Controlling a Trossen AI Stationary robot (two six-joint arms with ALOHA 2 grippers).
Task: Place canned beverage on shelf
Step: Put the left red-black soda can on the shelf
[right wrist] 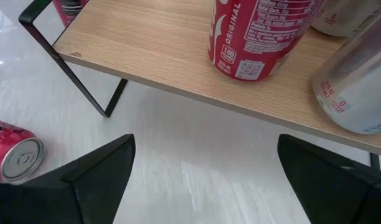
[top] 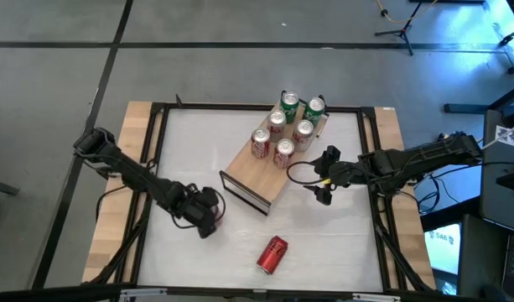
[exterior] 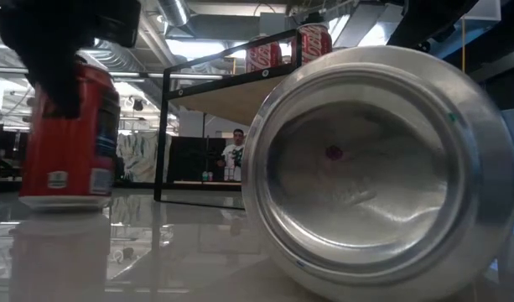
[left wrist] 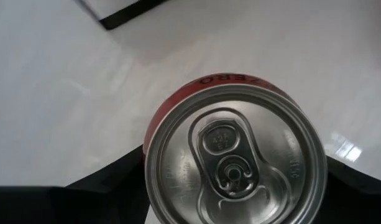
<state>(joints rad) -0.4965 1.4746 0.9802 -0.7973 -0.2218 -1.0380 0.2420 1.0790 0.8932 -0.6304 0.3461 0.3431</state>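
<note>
An upright red can (exterior: 68, 138) stands at the table's near left. My left gripper (top: 205, 215) is shut on it from above and hides it in the high view; its silver top (left wrist: 234, 162) shows in the left wrist view. A second red can (top: 272, 254) lies on its side near the front edge, its base (exterior: 382, 168) toward the low camera. The shelf (top: 261, 172), a light-wood board on a dark frame, stands mid-table with several cans (top: 286, 126) on its far end. My right gripper (top: 324, 180) is open and empty beside the shelf's right side. My left gripper pinches the red can's side wall just below the top rim (left wrist: 151, 149), one finger on each side. The fingers (exterior: 59, 84) come from above, pointing down. The can is upright, and its base (exterior: 64, 200) appears to rest on the table.
The shelf's near half (right wrist: 159, 56) is bare wood; a red can (right wrist: 258, 37) and a silver can (right wrist: 355, 87) stand close to my right gripper. The lying can also shows in the right wrist view (right wrist: 13, 158). The white table (top: 198, 143) has dark frame rails along its edges.
</note>
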